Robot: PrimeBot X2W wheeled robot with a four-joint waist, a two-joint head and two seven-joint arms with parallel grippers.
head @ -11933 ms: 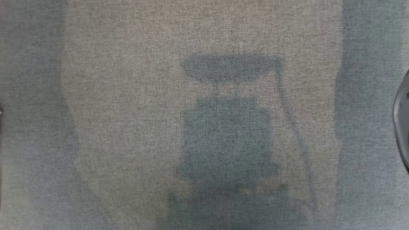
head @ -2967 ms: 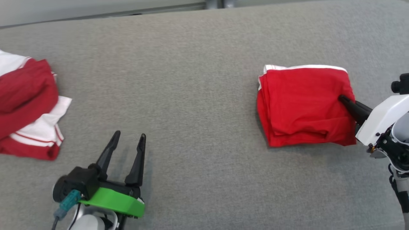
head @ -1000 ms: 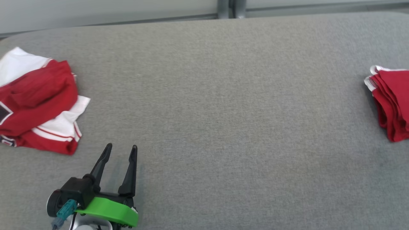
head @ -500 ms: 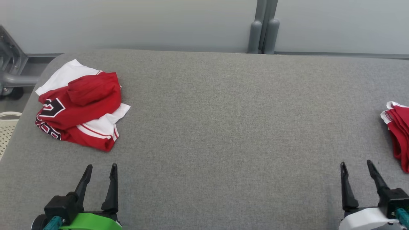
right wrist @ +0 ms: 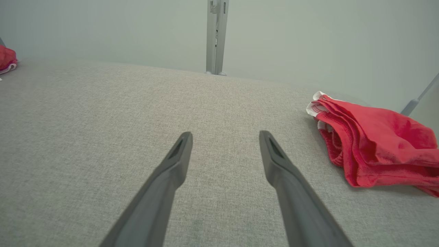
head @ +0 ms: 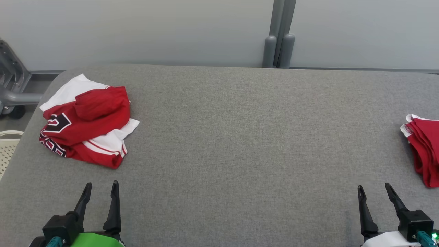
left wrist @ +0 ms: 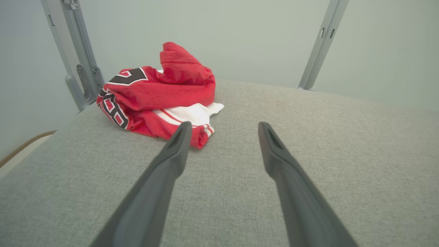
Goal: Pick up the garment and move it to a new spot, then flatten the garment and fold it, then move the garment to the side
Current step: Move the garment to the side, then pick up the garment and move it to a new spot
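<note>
A folded red garment (head: pixel 422 149) with a white edge lies at the far right of the grey padded table (head: pixel 240 144); the right wrist view has it (right wrist: pixel 374 144) to the right of my fingers. My right gripper (head: pixel 374 188) stands open at the lower right, just left of it and apart from it, holding nothing. A crumpled red and white jersey (head: pixel 85 120) with black numbers lies at the far left, also as a jersey (left wrist: pixel 157 96) in the left wrist view. My left gripper (head: pixel 101 186) is open below it, empty.
A pale wall with a grey post (head: pixel 278 34) runs behind the table. A grey metal frame (head: pixel 10 89) and a cream basket (head: pixel 7 147) stand off the table's left edge. The wide middle of the table is bare cloth.
The head camera has tilted up and swung, so the wall and both grippers came into view. My right gripper has drawn back from the folded garment; both grippers have opened.
</note>
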